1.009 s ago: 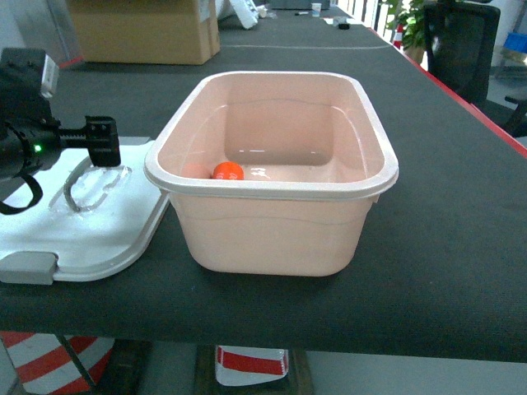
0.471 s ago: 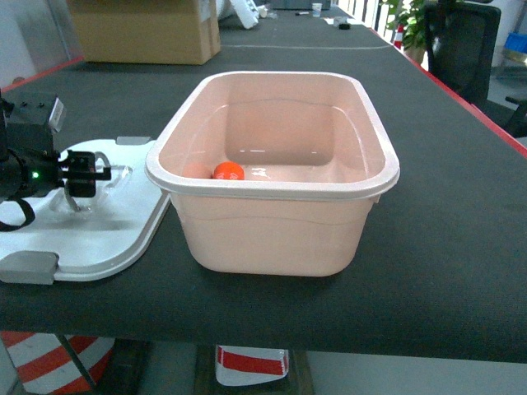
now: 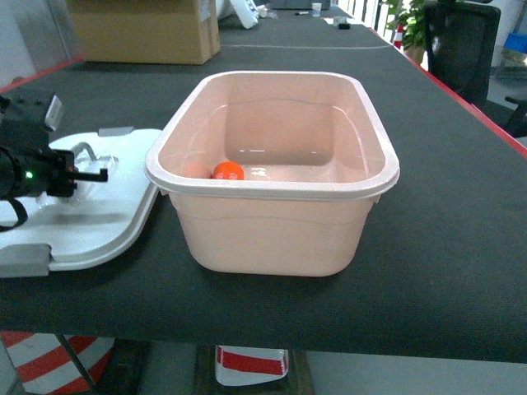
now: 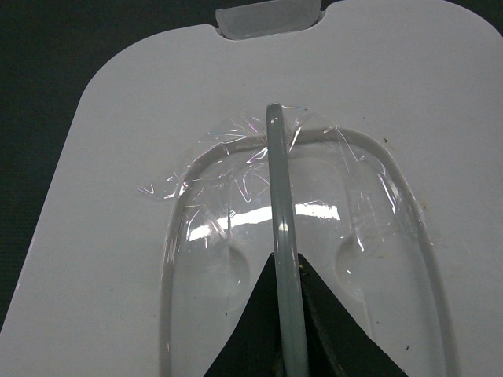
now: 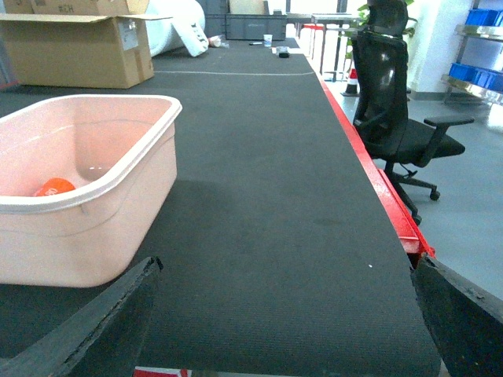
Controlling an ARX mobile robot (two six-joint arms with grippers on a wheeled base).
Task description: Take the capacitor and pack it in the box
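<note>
Here the left gripper (image 4: 284,330) has its fingers (image 4: 247,334) pinching the grey handle (image 4: 279,204) of the one white lid (image 3: 90,222). The right fingers (image 5: 86,326) are spread wide, touching nothing. One pink box (image 3: 276,177) holds one orange ball (image 3: 228,171).

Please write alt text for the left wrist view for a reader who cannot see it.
The left gripper is shut on the grey handle of the white lid, seen from above, film-wrapped. A grey latch sits at the lid's far edge, over the dark table.

One peach-pink tub (image 3: 272,173) stood there, one orange ball (image 3: 228,171) inside; one white lid (image 3: 90,210) lay under the left claw (image 3: 90,174); one cardboard carton (image 3: 144,29) beyond.
</note>
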